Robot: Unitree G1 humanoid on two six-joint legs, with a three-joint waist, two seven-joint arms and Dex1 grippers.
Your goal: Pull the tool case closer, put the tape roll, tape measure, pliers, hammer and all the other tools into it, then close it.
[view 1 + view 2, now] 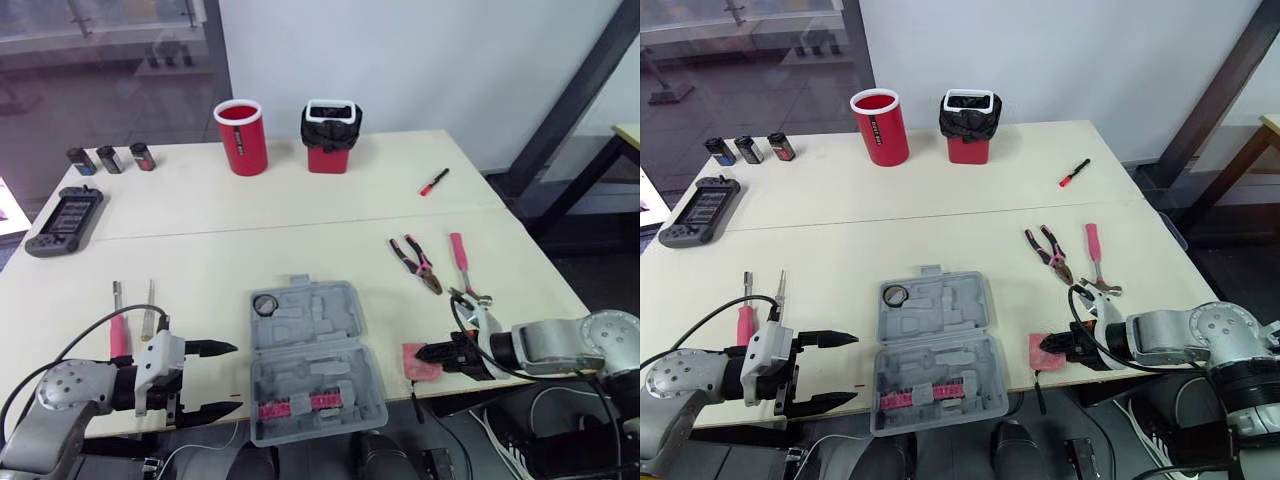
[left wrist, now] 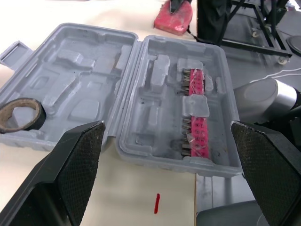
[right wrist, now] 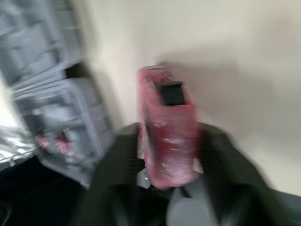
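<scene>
Left eye view. The tool case (image 1: pixel 322 312) lies open at lower centre of the frame, its near half over the front edge of the bench (image 1: pixel 330 215). The tape roll (image 1: pixel 265 304) sits in the upper left pocket of the far half. My left hand (image 1: pixel 236 377) is at lower left, fingers spread wide, tips pointing at the case and just short of it. My right hand (image 1: pixel 432 355) is at lower right, at the bench edge, pinching the pink tape measure (image 1: pixel 413 365). I cannot tell whether the tape measure touches the bench. The pliers (image 1: pixel 418 264) and the pink-handled hammer (image 1: pixel 462 265) lie side by side above my right hand.

Right eye view. Same layout. A pink-handled screwdriver (image 1: pixel 745 318) and a thin metal tool (image 1: pixel 779 290) lie above my left hand. A small red and black marker pen lies at upper right, well apart from the case.

Left wrist view. My two fingers (image 2: pixel 77 160) stand wide apart with the open case between and beyond them. A pink strip of bits (image 2: pixel 196 113) is in one half, the tape roll in the other.

Right wrist view. Blurred. The tape measure is clamped between my dark fingers, with the case off to one side.
</scene>
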